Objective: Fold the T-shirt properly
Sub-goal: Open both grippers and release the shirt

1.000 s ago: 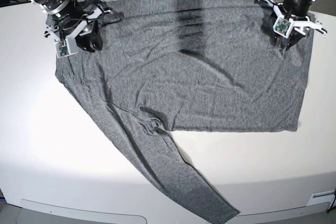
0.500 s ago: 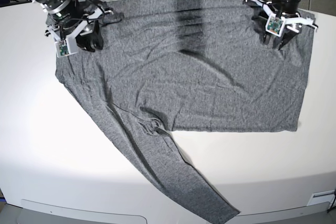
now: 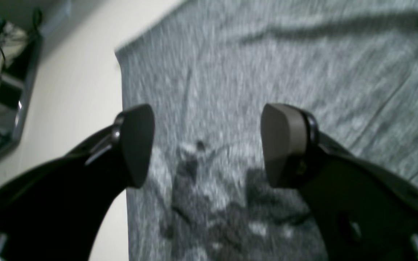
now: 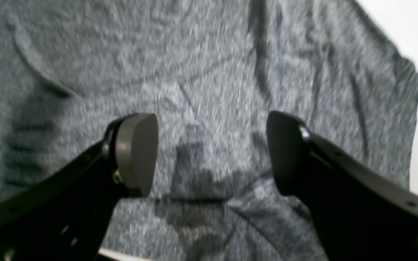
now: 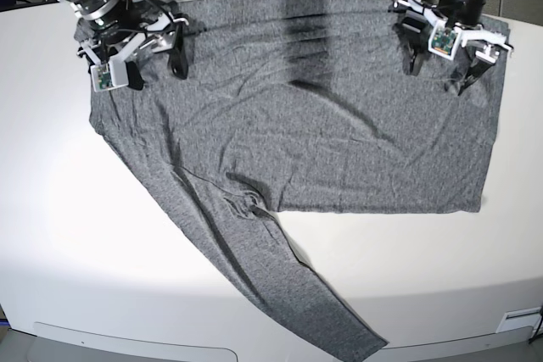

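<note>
- Heather-grey knit, thin and soft: the T-shirt (image 5: 339,125) lies spread on the white table (image 5: 51,209). It looks light and limp, likely to drape and wrinkle once lifted, and not fragile.
- Nearest on the table, one long sleeve (image 5: 280,286) trails from the shirt's body toward the front edge; a small pucker sits where it joins the body.
- Best holds, I judge, are doubled edges: the sleeve's cuff end, the hem corners, the shoulder seams.
- At the shirt's far edge, the left gripper (image 5: 441,64) hovers over the corner on the base view's right, jaws spread wide, grasping nothing.
- The right gripper (image 5: 157,55) hangs over the opposite far corner, tilted down, likewise released and empty.
</note>
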### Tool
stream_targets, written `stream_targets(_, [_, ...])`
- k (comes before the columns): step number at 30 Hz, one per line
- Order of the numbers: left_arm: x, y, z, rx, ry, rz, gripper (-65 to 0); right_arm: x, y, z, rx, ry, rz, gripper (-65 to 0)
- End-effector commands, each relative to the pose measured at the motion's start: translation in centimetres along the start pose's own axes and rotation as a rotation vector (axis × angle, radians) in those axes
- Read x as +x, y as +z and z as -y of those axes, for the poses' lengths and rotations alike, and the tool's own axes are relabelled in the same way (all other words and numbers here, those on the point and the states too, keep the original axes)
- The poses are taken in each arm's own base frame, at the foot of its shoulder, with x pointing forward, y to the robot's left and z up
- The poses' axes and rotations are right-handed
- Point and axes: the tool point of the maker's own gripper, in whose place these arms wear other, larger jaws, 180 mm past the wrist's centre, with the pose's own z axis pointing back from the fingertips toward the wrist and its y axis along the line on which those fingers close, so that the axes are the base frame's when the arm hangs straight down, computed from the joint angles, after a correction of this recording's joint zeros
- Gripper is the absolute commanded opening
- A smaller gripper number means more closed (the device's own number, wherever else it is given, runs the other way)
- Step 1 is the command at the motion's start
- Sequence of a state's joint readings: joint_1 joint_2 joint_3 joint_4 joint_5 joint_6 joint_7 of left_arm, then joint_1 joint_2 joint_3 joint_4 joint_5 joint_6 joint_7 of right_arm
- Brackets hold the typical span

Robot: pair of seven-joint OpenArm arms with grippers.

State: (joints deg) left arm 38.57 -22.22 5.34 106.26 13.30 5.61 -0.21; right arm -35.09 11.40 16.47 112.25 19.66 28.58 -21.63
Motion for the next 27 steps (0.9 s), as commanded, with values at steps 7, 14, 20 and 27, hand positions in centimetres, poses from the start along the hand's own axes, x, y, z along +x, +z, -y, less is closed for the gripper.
stream_targets(7, [1.8, 0.1, -0.5, 0.014, -0.009, 0.082, -19.9, 1.4, 0.2, -0.1, 0.006, 0.008, 0.055, -18.8])
stream_targets(14, [5.0, -2.1, -1.5, 0.083, 0.04, 0.172, -19.9, 1.7, -0.2, -1.1, 0.004, -0.053, 0.088, -18.8])
stream_targets(20, [7.2, -5.0, -2.8, 0.157, 0.133, 0.172, -19.9, 4.0, -1.2, -1.1, 0.005, -0.057, 0.155, -18.8])
stream_targets(27, [10.6, -7.0, -5.0, 0.204, 0.19, 0.253, -19.9, 9.0, -2.7, -0.7, 0.006, -0.035, 0.284, -18.8])
